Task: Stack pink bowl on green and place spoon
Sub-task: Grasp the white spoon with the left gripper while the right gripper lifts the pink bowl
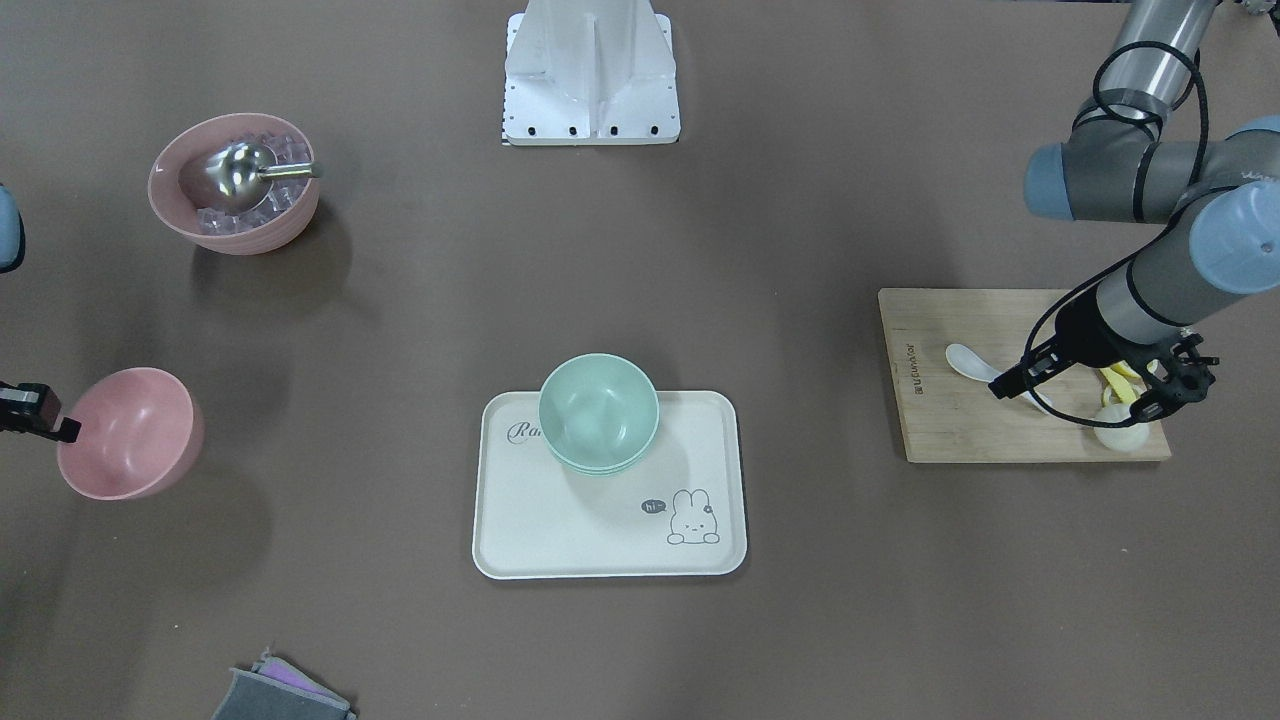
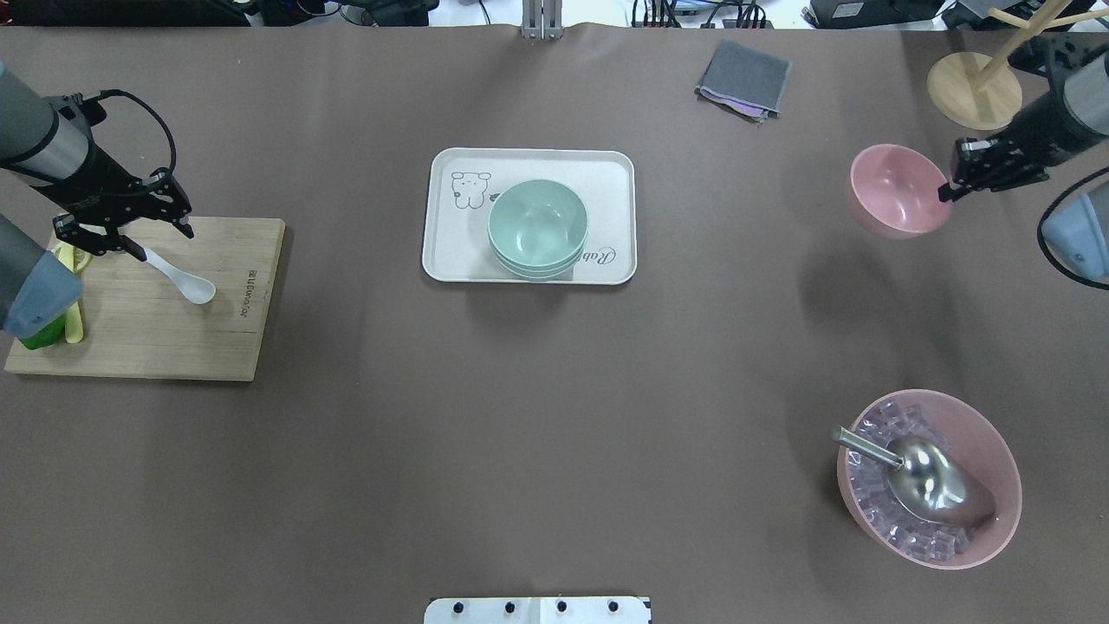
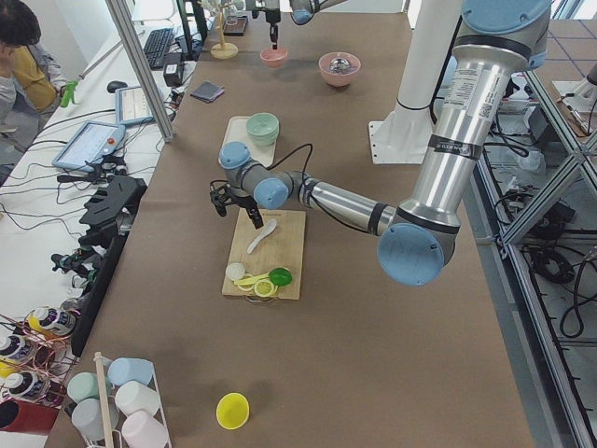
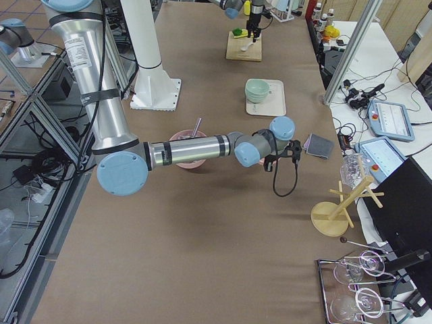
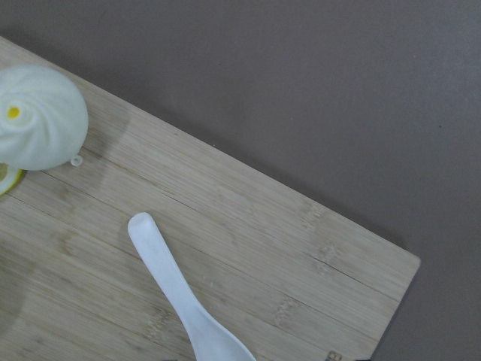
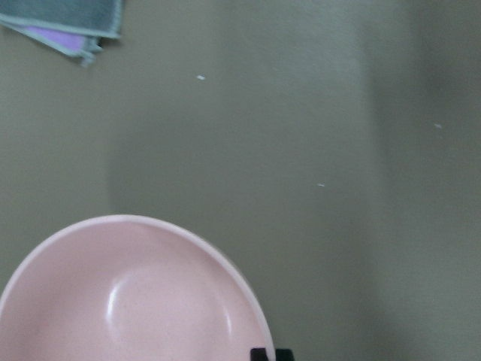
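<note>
A pink bowl (image 2: 892, 186) hangs above the table at the far right, its shadow on the bare table below. My right gripper (image 2: 947, 189) is shut on its rim; it also shows in the front view (image 1: 62, 428) with the bowl (image 1: 130, 435). Stacked green bowls (image 2: 537, 227) stand on a white tray (image 2: 528, 159) at the table's middle. A white spoon (image 2: 178, 276) lies on a wooden board (image 2: 173, 342) at the left. My left gripper (image 2: 128, 241) is open over the spoon's handle end. The left wrist view shows the spoon (image 5: 180, 301) lying free.
A large pink bowl of ice cubes with a metal scoop (image 2: 927, 481) stands at the near right. A grey cloth (image 2: 743, 78) and a wooden stand (image 2: 973, 89) are at the far side. A white bun (image 5: 37, 116) and yellow and green pieces (image 2: 61, 325) share the board.
</note>
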You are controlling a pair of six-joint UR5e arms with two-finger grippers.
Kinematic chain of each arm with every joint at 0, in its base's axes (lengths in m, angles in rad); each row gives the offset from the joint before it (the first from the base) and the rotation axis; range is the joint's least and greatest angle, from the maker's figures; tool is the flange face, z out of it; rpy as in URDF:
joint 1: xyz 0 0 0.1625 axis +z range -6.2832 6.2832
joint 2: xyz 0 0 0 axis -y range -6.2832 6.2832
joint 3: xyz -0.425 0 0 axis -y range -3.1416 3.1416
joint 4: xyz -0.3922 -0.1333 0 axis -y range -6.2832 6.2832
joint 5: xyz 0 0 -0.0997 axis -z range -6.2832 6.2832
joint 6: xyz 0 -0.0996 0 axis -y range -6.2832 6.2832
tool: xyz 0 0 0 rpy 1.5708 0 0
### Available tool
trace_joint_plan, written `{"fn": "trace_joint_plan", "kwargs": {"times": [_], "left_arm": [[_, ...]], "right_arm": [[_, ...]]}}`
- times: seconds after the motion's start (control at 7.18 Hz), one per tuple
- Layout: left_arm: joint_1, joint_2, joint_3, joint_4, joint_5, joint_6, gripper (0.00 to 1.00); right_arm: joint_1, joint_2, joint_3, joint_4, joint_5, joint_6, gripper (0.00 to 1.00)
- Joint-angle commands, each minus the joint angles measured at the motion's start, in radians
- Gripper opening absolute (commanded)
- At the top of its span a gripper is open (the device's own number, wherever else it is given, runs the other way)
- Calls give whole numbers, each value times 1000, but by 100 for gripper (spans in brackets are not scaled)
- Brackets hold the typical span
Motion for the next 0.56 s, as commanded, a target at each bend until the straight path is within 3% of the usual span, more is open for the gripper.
{"fn": "trace_joint_plan", "kwargs": {"times": [0.0, 0.42], "left_arm": [[10, 4, 58, -57, 2, -36, 58], [34, 4, 60, -60, 37, -86, 56]], "right_arm": [[-83, 157, 43, -12, -8, 318, 0], [-137, 228, 95, -14, -46, 470, 0]]}}
